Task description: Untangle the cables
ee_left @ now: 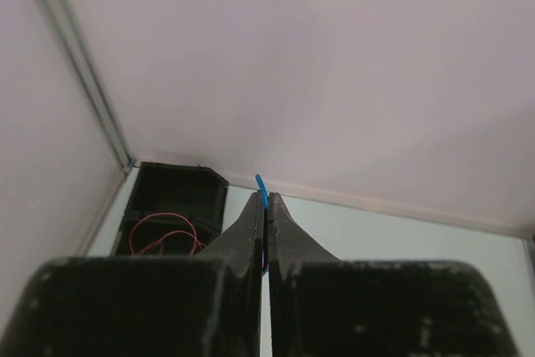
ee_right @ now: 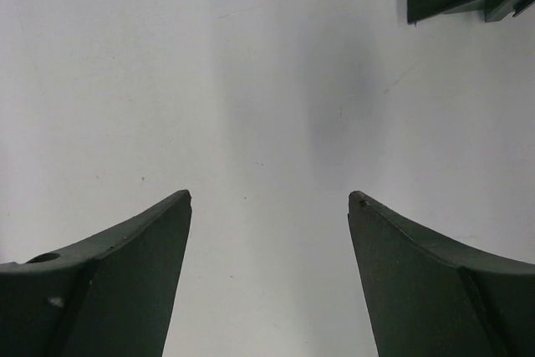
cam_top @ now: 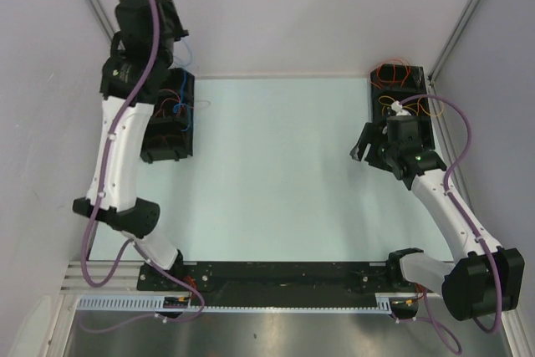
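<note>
1. Right gripper (ee_right: pixel 272 198): jaws wide apart, over the table (cam_top: pixel 276 165).
2. Left tray (cam_top: pixel 170 150): red and blue cables (cam_top: pixel 171 110) looped inside.
3. Right tray (cam_top: pixel 374 106): orange cables (cam_top: pixel 391 73) (loose coils) at the far end.
4. Left gripper (ee_left: pixel 266 200): raised, jaws clamped on a blue cable (ee_left: pixel 261 188).

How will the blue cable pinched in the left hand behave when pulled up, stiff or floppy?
Probably floppy: the blue cable is very thin and curves just past the left hand. Likely light, but may slip; only a sliver shows in the shut hand. It may drag the red loops in the tray.
</note>
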`<control>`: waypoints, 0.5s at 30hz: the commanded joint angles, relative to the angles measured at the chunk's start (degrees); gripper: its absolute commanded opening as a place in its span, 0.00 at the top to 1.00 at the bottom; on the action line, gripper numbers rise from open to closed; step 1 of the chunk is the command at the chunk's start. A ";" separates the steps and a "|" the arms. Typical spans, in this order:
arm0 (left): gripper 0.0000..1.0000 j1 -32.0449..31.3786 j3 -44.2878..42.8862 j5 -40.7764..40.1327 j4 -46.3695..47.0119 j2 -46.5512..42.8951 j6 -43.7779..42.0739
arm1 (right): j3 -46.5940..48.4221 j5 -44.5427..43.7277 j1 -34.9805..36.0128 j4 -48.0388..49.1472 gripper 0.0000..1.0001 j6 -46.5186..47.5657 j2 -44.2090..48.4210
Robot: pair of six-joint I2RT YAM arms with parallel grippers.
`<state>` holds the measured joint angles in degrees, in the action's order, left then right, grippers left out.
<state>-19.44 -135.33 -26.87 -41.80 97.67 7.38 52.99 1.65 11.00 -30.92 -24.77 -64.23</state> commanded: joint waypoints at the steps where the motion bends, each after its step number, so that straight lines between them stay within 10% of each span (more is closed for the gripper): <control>1: 1.00 2.04 3.48 -3.27 1.90 -5.37 -1.84 | -0.43 0.99 -0.19 1.83 0.20 0.52 -0.11; 15: 1.00 12.76 18.87 -0.02 6.38 -11.27 0.62 | -1.14 1.60 -0.19 2.00 0.20 0.60 0.15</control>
<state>-9.58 -117.36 -28.60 -37.47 87.64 6.61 52.31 2.48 11.00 -30.57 -24.77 -64.25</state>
